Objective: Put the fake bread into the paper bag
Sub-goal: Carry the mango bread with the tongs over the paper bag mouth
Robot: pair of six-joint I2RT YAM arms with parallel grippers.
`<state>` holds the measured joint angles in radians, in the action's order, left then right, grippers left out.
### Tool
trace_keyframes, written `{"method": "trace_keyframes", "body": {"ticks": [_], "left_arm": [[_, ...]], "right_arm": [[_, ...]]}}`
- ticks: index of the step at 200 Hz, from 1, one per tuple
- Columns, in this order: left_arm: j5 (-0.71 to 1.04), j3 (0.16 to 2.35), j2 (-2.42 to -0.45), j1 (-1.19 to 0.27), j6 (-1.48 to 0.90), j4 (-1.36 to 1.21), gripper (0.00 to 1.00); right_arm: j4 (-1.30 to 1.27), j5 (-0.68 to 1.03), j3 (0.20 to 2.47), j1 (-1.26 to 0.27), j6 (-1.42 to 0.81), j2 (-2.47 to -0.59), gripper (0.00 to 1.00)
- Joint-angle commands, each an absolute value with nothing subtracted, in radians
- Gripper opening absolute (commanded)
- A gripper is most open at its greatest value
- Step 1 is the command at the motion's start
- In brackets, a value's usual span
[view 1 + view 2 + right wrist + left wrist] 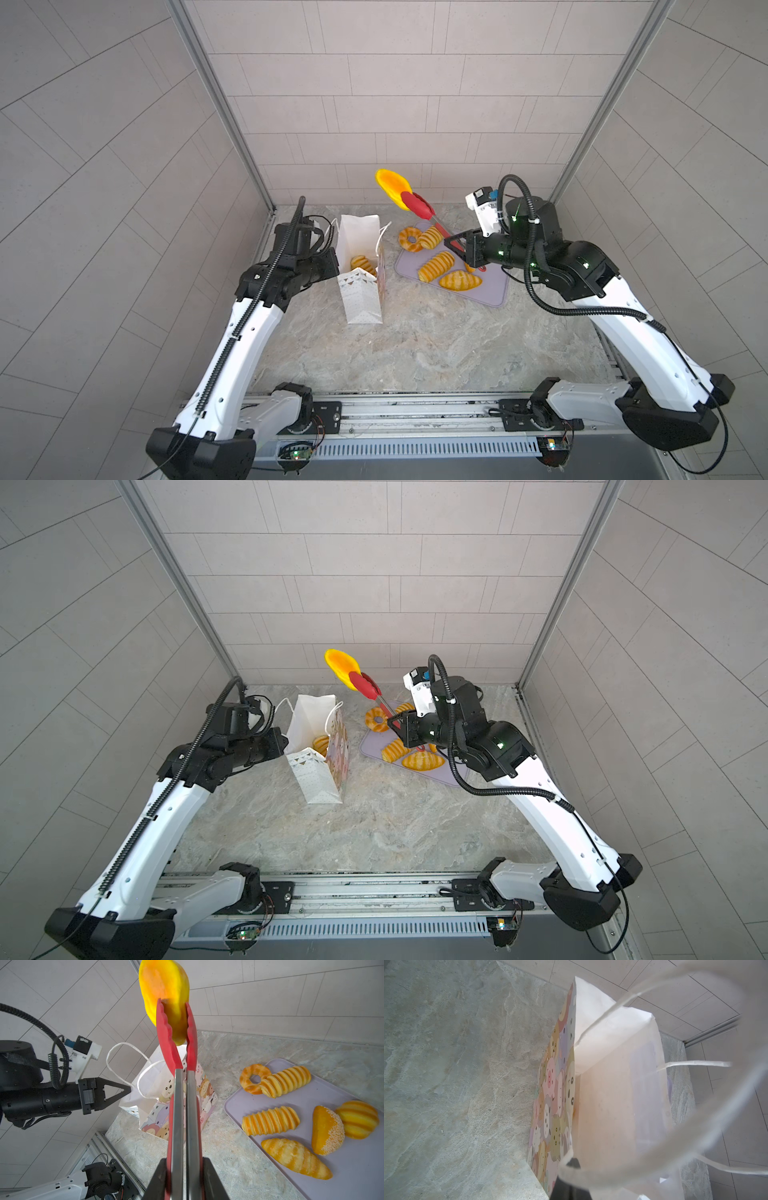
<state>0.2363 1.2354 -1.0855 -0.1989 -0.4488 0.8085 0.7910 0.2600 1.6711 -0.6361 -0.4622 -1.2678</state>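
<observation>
The white paper bag (361, 299) (318, 779) stands open on the stone table, with one striped fake bread (363, 264) lying inside. My left gripper (333, 262) (128, 1090) is shut on the bag's rim, seen close up in the left wrist view (572, 1167). My right gripper (455, 245) (184, 1163) is shut on the red-tipped tongs (417, 206) (180, 1095). The tongs pinch a smooth orange-yellow oval bread (392, 183) (164, 987) high in the air, behind and to the right of the bag. A ring bread (252, 1079) and several loaves (270, 1121) lie on the tray.
The flat lilac tray (494, 291) (353, 1167) sits right of the bag, under my right arm. Tiled walls close in the back and both sides. The bag's string handles (124, 1051) stand up above its rim. A metal rail (415, 411) runs along the front.
</observation>
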Motion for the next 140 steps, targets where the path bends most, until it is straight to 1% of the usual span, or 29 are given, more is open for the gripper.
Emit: {"method": "trace_keyframes", "body": {"ticks": [1, 67, 140], "left_arm": [[0.238, 1.239, -1.080, -0.202, -0.451, 0.800, 0.05], [0.240, 1.235, -1.078, -0.203, -0.457, 0.797, 0.05], [0.239, 1.232, -1.077, -0.202, -0.459, 0.793, 0.05]], "right_arm": [[0.788, 0.204, 1.738, -0.672, -0.427, -1.288, 0.23], [0.796, 0.142, 1.848, -0.770, -0.413, -1.393, 0.23], [0.792, 0.121, 1.866, -0.811, -0.407, -1.463, 0.23]]}}
